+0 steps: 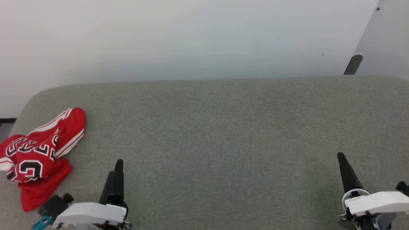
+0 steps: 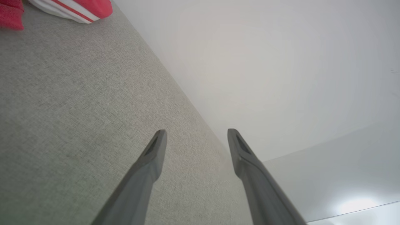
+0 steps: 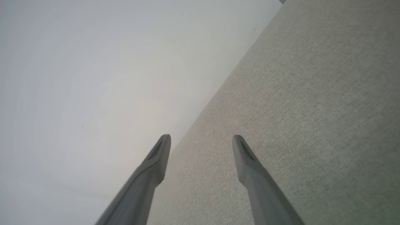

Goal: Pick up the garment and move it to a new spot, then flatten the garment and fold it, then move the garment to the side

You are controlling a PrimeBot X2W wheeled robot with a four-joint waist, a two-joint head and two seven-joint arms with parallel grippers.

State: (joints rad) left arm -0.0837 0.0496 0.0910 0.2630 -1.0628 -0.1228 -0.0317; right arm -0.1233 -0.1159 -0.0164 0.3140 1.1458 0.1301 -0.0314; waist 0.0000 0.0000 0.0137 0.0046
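One worktop: a broad grey woven-fabric worktop (image 1: 223, 127) with rounded far corners runs across the head view from side to side.
Wall: a plain off-white wall (image 1: 191, 38) rises behind the worktop's far edge.
Panel: a pale grey flat panel (image 1: 388, 35) slants in beyond the far-right corner.
Garment: a crumpled red jersey garment (image 1: 35, 153) with black, white-outlined lettering and numerals and red-and-white striped trim lies heaped at the worktop's left edge, toward the near-left corner. One striped lobe points to the far edge, and a plain red flap trails toward the near edge.
Left end effector: the white-housed left end effector (image 1: 115, 169), with two long dark fingers, sits at the near edge just right of the garment and apart from it. In the left wrist view its fingers (image 2: 147, 168) stand spread with only grey cloth between them, so it is open and holds nothing. It does not touch the worktop.
Right end effector: the matching right end effector (image 1: 342, 159) sits by the near-right corner, well apart from the garment. Its fingers (image 3: 150, 168) are likewise parted and hold nothing.
Bracket: a small dark metal bracket (image 1: 353, 65) stands at the panel's foot.
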